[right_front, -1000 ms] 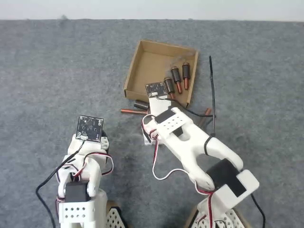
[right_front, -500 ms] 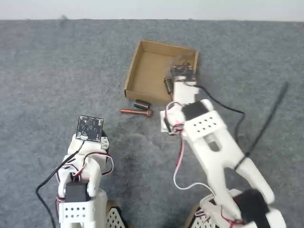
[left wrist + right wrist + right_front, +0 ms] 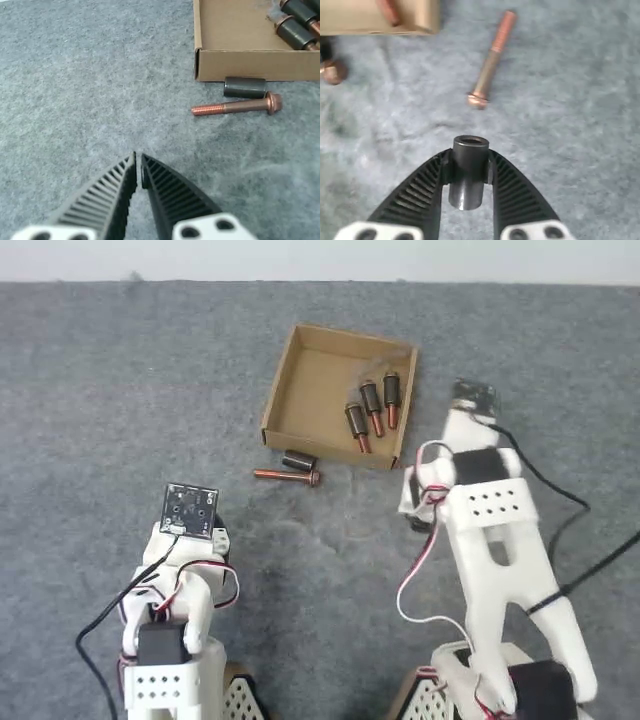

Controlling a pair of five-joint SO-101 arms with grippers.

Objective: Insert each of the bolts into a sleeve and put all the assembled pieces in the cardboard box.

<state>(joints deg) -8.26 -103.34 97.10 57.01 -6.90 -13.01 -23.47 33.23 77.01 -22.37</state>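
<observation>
In the right wrist view my right gripper (image 3: 469, 159) is shut on a black sleeve (image 3: 468, 175), held upright just above the carpet. A copper bolt (image 3: 492, 60) lies on the carpet ahead of it, head toward the gripper. The right arm (image 3: 487, 510) stands to the right of the cardboard box (image 3: 300, 380), which holds three assembled pieces (image 3: 375, 408). A loose sleeve (image 3: 299, 461) and a loose bolt (image 3: 287, 476) lie just in front of the box. My left gripper (image 3: 139, 157) is shut on nothing, well short of that sleeve (image 3: 244, 87) and bolt (image 3: 237, 105).
Grey carpet covers the whole table. The box's corner (image 3: 380, 17) is close ahead of the right gripper, with another bolt head (image 3: 331, 71) off to one side. The left arm (image 3: 178, 590) sits at the lower left, with open carpet around it.
The right arm has swung from over the box's front edge to the carpet right of the box, uncovering the three assembled pieces. The left arm has not moved.
</observation>
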